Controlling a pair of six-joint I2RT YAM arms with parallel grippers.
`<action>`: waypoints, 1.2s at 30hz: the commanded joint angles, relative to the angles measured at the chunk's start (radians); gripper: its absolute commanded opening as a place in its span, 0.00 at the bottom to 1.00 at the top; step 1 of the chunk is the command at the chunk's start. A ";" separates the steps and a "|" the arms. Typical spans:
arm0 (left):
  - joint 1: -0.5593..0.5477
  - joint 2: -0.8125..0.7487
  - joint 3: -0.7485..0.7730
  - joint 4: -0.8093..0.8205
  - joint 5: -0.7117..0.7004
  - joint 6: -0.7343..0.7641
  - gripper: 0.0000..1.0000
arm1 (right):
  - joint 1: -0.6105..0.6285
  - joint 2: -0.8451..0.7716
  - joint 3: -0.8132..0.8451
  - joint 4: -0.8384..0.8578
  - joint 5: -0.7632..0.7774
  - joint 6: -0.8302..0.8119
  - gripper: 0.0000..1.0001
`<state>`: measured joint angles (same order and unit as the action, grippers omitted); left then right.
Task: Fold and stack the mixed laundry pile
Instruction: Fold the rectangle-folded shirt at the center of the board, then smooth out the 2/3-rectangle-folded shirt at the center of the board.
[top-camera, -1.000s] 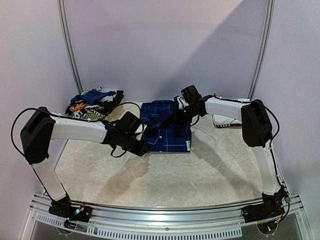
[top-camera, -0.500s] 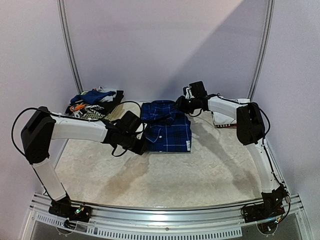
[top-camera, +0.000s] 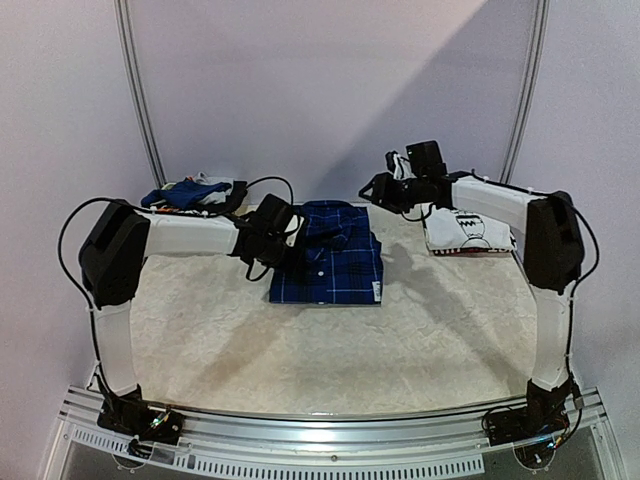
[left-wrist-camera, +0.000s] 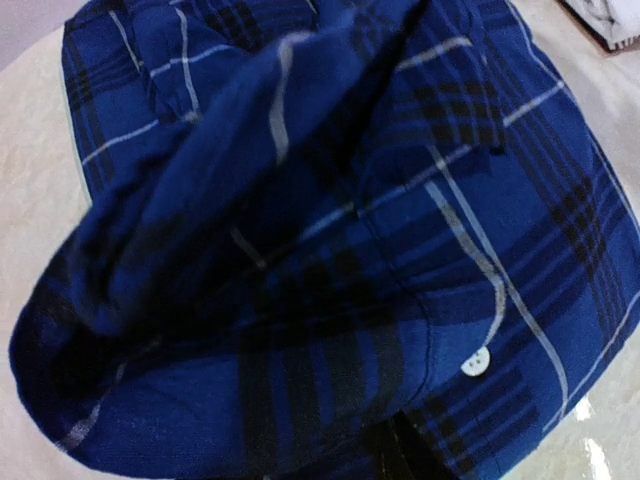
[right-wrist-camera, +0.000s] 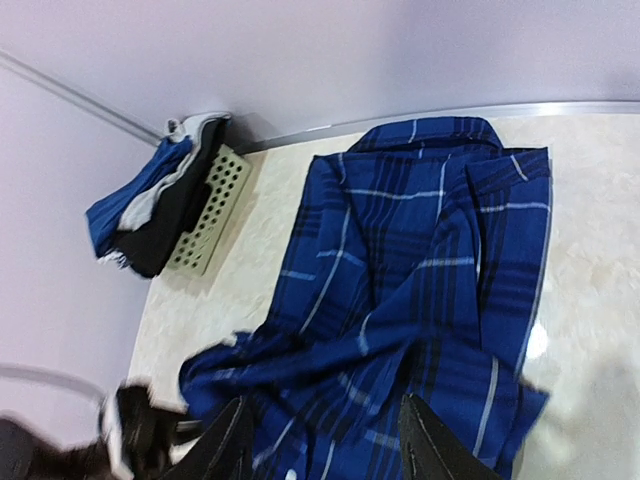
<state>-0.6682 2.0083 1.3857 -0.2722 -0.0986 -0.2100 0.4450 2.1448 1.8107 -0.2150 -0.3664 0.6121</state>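
The blue-and-black plaid shirt (top-camera: 335, 262) lies flat mid-table, collar toward the back wall. My left gripper (top-camera: 283, 232) is at its left edge, shut on a fold of the cloth raised off the table. Plaid fabric (left-wrist-camera: 330, 250) fills the left wrist view and hides the fingers. The right wrist view shows that bunched fold (right-wrist-camera: 290, 370) drawn toward the left gripper (right-wrist-camera: 135, 430). My right gripper (top-camera: 377, 190) hangs above the shirt's far right corner, open (right-wrist-camera: 322, 402) and holding nothing. The rest of the laundry pile (top-camera: 190, 192) sits at the back left.
A folded white garment with a dark print (top-camera: 466, 230) lies at the back right, under the right forearm. The pile rests in a white perforated basket (right-wrist-camera: 205, 215) against the back wall. Metal frame posts (top-camera: 140, 100) stand at both rear corners.
The right gripper let go of the shirt, opened and rose away to the back right. The left gripper moved back and right, carrying the shirt's left side with it.
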 joint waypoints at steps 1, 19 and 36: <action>0.041 0.057 0.099 -0.007 0.020 0.057 0.36 | 0.004 -0.190 -0.197 0.081 -0.011 -0.022 0.51; 0.130 0.416 0.747 -0.138 0.172 0.159 0.50 | 0.088 -0.331 -0.469 0.048 -0.006 -0.064 0.52; 0.002 -0.116 0.036 -0.020 0.068 0.022 0.54 | 0.173 0.082 -0.134 -0.097 -0.084 -0.149 0.37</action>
<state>-0.6151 1.9137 1.5490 -0.3088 -0.0093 -0.1234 0.6106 2.1563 1.6054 -0.2707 -0.4328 0.4850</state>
